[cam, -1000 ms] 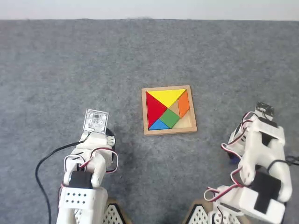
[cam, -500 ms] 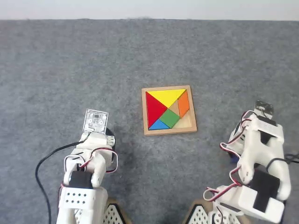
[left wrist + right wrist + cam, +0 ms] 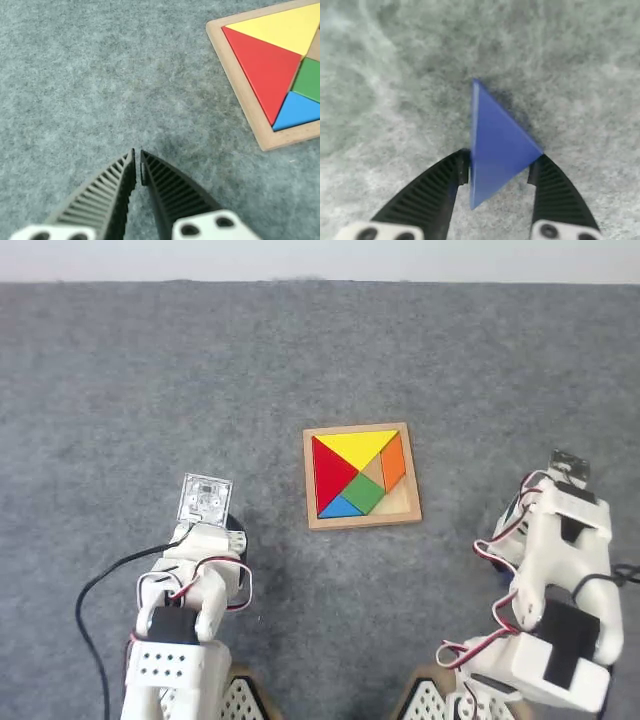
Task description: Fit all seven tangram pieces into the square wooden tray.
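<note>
The square wooden tray lies mid-table and holds yellow, red, green, light blue and orange pieces, with bare wood at its near right corner. In the right wrist view a dark blue triangle sits on the carpet between the fingers of my right gripper, which touch its two sides. That arm stands right of the tray. My left gripper is shut on nothing, just above the carpet and left of the tray's corner.
Grey carpet covers the whole table. The left arm stands near the front left with a black cable trailing beside it. Open carpet lies behind and to the left of the tray.
The right arm has shifted slightly away from the tray and toward the back. The left arm and the tray have not moved.
</note>
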You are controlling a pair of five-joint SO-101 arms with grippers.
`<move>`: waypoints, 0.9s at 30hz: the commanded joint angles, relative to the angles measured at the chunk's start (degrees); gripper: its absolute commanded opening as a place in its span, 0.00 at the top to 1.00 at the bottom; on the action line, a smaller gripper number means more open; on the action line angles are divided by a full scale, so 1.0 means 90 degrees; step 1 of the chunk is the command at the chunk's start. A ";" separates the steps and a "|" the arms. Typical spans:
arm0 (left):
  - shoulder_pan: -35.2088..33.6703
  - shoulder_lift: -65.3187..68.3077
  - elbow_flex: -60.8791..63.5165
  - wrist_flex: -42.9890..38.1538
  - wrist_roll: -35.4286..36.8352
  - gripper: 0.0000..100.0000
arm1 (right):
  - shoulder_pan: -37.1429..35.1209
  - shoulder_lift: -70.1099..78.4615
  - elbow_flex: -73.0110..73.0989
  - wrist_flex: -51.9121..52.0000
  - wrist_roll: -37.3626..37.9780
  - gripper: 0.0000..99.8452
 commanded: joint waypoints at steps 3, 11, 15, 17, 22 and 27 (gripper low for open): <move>-0.0029 -0.0078 -0.0054 0.0049 0.0049 0.98 | -0.0151 -0.0005 -0.0703 0.0513 0.0264 0.76; -0.0029 -0.0078 -0.0054 0.0049 0.0049 0.98 | -0.0161 0.0063 -0.0850 0.0562 0.0303 0.68; -0.0029 -0.0078 -0.0054 0.0049 0.0049 0.98 | -0.0210 0.0073 -0.0752 0.0552 0.0303 0.69; -0.0029 -0.0078 -0.0054 0.0049 0.0049 0.98 | -0.0269 0.0073 -0.0635 0.0327 0.0303 0.69; -0.0029 -0.0078 -0.0054 0.0049 0.0049 0.98 | -0.0317 0.0083 -0.0498 -0.0083 0.0303 0.77; -0.0029 -0.0078 -0.0054 0.0049 0.0049 0.98 | -0.0298 0.0083 -0.0488 -0.0239 0.0313 0.80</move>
